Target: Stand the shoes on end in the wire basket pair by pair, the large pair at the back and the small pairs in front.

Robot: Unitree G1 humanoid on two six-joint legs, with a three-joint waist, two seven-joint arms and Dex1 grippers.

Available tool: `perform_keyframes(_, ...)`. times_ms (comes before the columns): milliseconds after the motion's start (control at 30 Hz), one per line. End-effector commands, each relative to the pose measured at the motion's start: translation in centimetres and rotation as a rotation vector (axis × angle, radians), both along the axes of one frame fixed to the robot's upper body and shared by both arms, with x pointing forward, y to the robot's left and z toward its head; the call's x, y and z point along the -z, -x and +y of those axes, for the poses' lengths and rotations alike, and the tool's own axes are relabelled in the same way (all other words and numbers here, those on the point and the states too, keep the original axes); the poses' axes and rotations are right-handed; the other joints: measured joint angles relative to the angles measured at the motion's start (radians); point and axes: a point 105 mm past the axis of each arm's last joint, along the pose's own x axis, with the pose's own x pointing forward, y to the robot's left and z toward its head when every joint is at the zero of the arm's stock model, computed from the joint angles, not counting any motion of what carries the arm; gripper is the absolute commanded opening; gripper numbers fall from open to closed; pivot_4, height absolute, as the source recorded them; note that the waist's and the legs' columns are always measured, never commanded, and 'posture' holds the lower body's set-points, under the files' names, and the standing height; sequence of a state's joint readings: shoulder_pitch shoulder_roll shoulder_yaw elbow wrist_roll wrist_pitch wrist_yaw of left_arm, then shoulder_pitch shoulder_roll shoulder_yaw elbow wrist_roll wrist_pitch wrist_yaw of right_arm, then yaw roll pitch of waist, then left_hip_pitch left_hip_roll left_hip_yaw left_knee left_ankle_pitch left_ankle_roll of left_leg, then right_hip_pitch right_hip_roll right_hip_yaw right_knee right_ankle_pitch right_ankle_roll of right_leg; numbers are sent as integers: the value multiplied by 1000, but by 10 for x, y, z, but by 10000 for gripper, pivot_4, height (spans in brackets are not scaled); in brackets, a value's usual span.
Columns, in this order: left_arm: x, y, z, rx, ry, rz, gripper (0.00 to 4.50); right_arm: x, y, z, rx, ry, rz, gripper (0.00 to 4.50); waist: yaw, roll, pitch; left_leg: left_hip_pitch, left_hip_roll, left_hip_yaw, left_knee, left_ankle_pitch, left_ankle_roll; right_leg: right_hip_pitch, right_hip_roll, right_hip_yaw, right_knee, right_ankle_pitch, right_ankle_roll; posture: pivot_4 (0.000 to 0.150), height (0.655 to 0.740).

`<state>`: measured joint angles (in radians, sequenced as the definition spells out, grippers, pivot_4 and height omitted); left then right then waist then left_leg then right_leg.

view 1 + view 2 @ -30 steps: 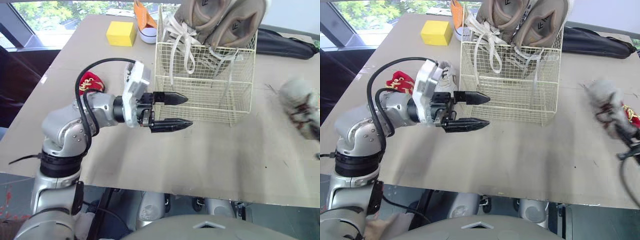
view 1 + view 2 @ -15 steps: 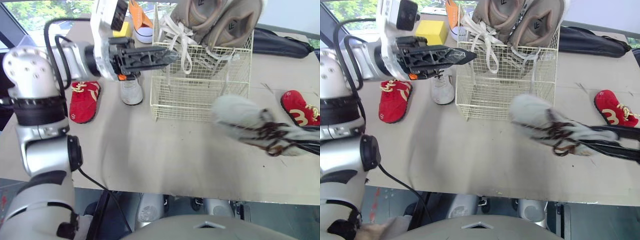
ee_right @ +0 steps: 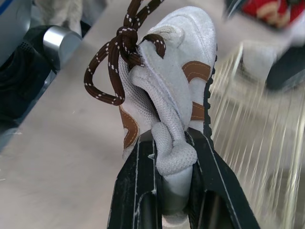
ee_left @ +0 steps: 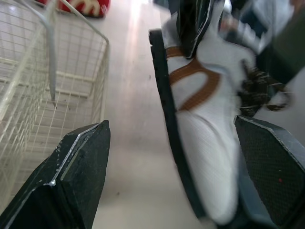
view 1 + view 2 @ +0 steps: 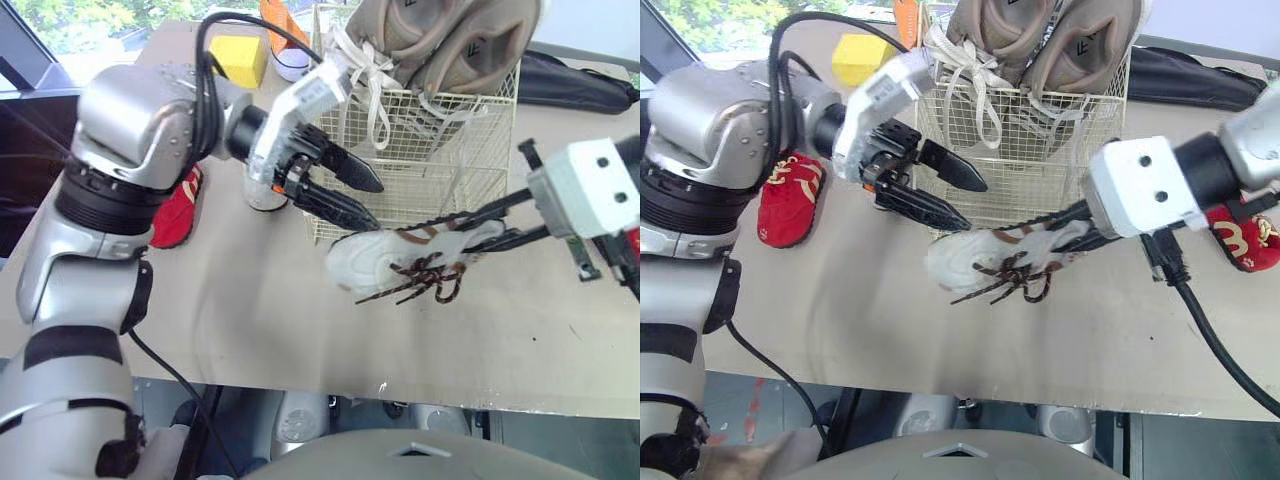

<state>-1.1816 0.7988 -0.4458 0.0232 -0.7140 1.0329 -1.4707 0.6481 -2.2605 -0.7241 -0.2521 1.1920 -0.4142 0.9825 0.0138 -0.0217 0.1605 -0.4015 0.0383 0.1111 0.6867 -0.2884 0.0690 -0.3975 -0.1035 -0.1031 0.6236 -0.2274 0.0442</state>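
The right end effector [image 3: 171,139] is clenching the white shoe [image 5: 980,262] by its heel collar, holding it sideways over the bench [image 5: 230,300], just in front of the wire basket [image 5: 470,170]. The left end effector [image 5: 375,205] is hanging released, fingers spread near the shoe's toe. The large pair [image 5: 450,50] is already standing at the back; the front is looking unfilled. A red shoe [image 5: 790,195] and a second red shoe [image 5: 1240,240] are lying well apart, waiting. An orange shoe [image 5: 285,35] is being cut off at the far edge, and the left arm is hiding the bench beside the basket.

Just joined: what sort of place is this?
Probably an indoor lab or test room: a plain table beside a window onto trees, with a wire basket, a red shoe and a yellow block laid out.
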Motion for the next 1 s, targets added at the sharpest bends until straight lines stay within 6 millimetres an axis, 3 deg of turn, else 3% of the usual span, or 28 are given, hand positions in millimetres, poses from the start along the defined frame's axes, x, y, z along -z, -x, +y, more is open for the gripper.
perform_keyframes(33, 4, 11, 2, 100, -74, -10, 35554, -30, 0, 14, -60, -108, -131, 0, 1, 0, 0, 0, 0, -1, 0, 0, 0, 1, 0, -1, 0, 0, 0, 1500, 7400)
perform_keyframes(200, 7, 14, -1, 115, -76, 43, 15785, -44, -1, 24, -77, -180, -226, 0, -2, 0, 0, -1, 0, -2, 2, 0, 0, 0, -1, -2, 2, 0, 0, 1500, 7400)
perform_keyframes(233, 8, 14, 0, 113, -75, 54, 15388, -46, -1, 26, -77, -194, -238, 0, -2, 0, 0, -1, 0, -2, 2, 0, 0, 0, -1, -2, 2, 0, 0, 1500, 7400)
perform_keyframes(267, 8, 14, 0, 111, -71, 60, 9102, -47, -1, 27, -77, -204, -243, 0, -2, 0, 0, -1, 0, -3, 2, 0, 0, 0, 0, -3, 2, 0, 0, 1500, 7400)
perform_keyframes(367, 7, 11, 0, 80, -46, 74, 3428, -49, -4, 28, -48, -245, -231, 0, -3, 0, 0, 0, 0, -3, 2, 0, 0, 1, 0, -3, 2, 0, 0, 1500, 7400)
perform_keyframes(467, 5, 9, 4, 35, 3, 101, 2726, -50, -8, 26, -3, -301, -200, 14067, -4, 0, 0, 0, 0, -3, 2, 0, 0, 1, 0, -3, 2, 0, 0, 1500, 7400)
perform_keyframes(500, 3, 10, 7, 20, 29, 121, 2687, -50, -12, 24, 21, -318, -197, 16613, -4, 0, 0, 0, 0, -3, 3, 0, 0, 1, 0, -3, 3, 0, 1, 1500, 7400)
perform_keyframes(533, 1, 11, 9, 7, 54, 138, 2475, -49, -15, 21, 47, -336, -193, 23552, -4, 0, 0, 0, 0, -4, 3, 0, 0, 1, 0, -3, 3, 0, 1, 1500, 7400)
perform_keyframes(600, -4, 12, 13, -15, 111, 157, 2434, -51, -22, 13, 110, -381, -199, 26211, -5, 0, 0, 0, 0, -4, 3, 0, 0, 1, 0, -4, 3, 0, 1, 1500, 7400)
perform_keyframes(700, -14, 7, 16, -87, 223, 156, 2381, -61, -28, -11, 257, -527, -196, 38207, -1, 0, 0, 0, 0, -5, 3, 0, 0, 2, 0, -4, 2, 0, 1, 1500, 7400)
perform_keyframes(900, -23, -2, 17, -215, 371, 124, 2224, -83, -36, -62, 536, -883, -199, 39116, 0, 0, 0, -5, -1, -9, 8, 0, 0, 3, -1, -8, 2, 0, 1, 1500, 7400)
perform_keyframes(1000, -27, -7, 14, -257, 425, 107, 2222, -99, -28, -72, 556, -1048, -185, 39116, 0, 1, 1, -5, -1, -11, 8, 0, 0, 3, -1, -9, 2, 0, 1, 1500, 7400)
